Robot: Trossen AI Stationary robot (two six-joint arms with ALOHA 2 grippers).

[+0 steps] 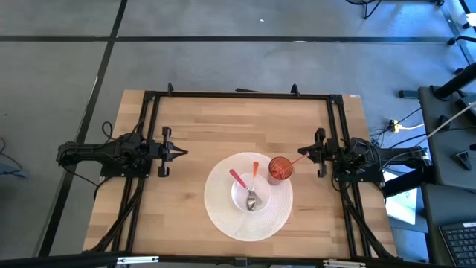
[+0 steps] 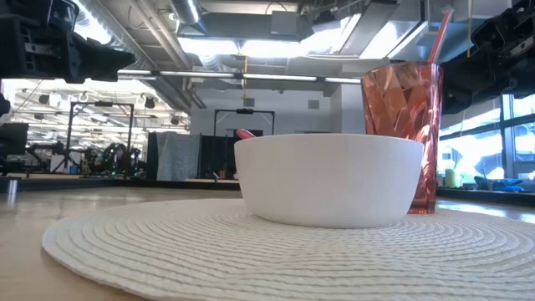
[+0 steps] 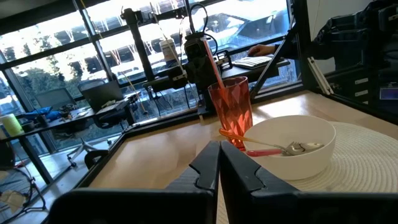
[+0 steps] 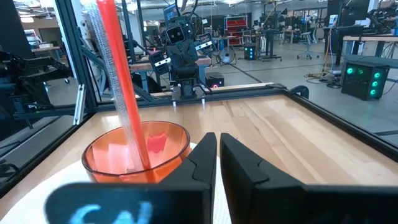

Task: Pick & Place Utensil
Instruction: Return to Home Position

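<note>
A white bowl [image 1: 251, 197] sits on a round white placemat [image 1: 222, 217] near the table's near edge. Two spoons lie in the bowl: one has a pink handle [image 1: 238, 179], the other an orange handle [image 1: 255, 171], both leaning on the rim. A faceted red cup [image 1: 280, 169] stands on the mat's right side, and a long red stick [image 1: 298, 158] leans out of it toward the right arm. My left gripper [image 1: 184, 152] is shut, left of the mat. My right gripper [image 1: 307, 153] is shut, just right of the cup, beside the stick [image 4: 121, 87].
A black frame [image 1: 238, 94] runs around the wooden tabletop. Bare wood lies between the mat and the far rail, and left of the mat under my left arm. The bowl [image 2: 330, 180] and cup [image 2: 401, 134] stand close together on the mat.
</note>
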